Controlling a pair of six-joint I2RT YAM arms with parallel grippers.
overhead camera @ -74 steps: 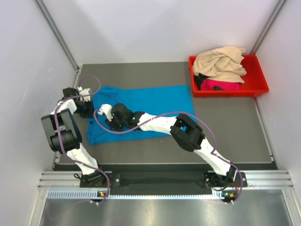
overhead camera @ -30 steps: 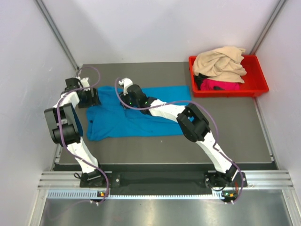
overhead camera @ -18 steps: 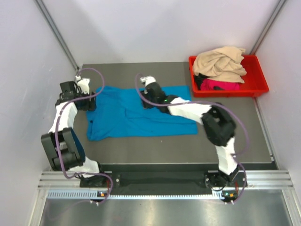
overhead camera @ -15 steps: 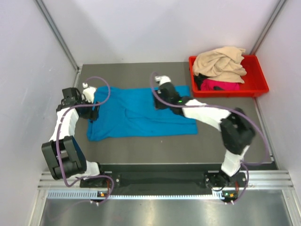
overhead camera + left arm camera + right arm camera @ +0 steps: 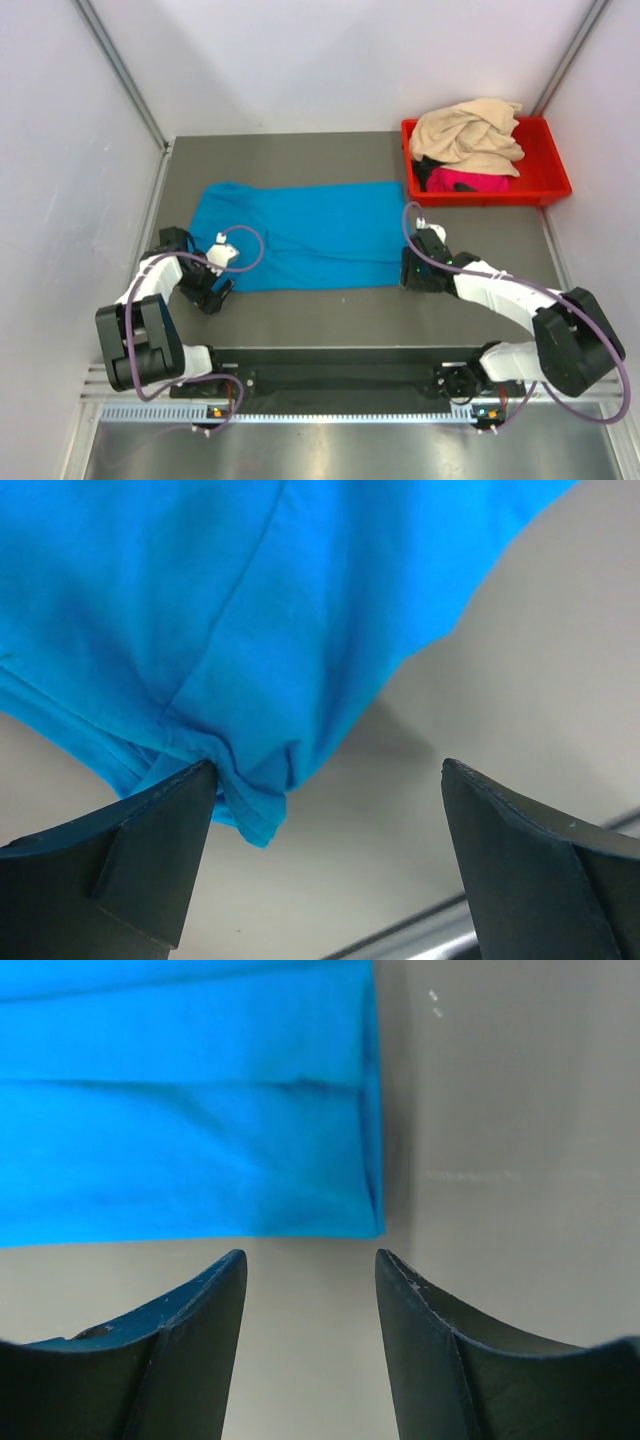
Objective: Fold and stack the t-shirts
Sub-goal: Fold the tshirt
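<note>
A turquoise t-shirt (image 5: 310, 235) lies flat as a wide band on the grey table (image 5: 480, 260). My left gripper (image 5: 205, 292) sits low at the shirt's near-left corner. It is wide open (image 5: 328, 770), and a bunched hem of the turquoise cloth (image 5: 200, 600) touches its left fingertip (image 5: 195, 780). My right gripper (image 5: 407, 278) is just off the near-right corner, open (image 5: 310, 1258) over bare table. The folded shirt edge (image 5: 180, 1110) lies ahead of its tips. A beige t-shirt (image 5: 468, 130) and a magenta one (image 5: 468, 181) are heaped in the red bin.
The red bin (image 5: 555, 178) stands at the far right corner of the table. White walls close in the left, back and right sides. A metal rail (image 5: 350, 375) runs along the near edge by the arm bases.
My right arm has moved right from the left part of the turquoise shirt to its near-right corner, and my left has moved nearer along the left edge to the near-left corner. Both grippers have opened wider, and the shirt lies flat where they left it.
</note>
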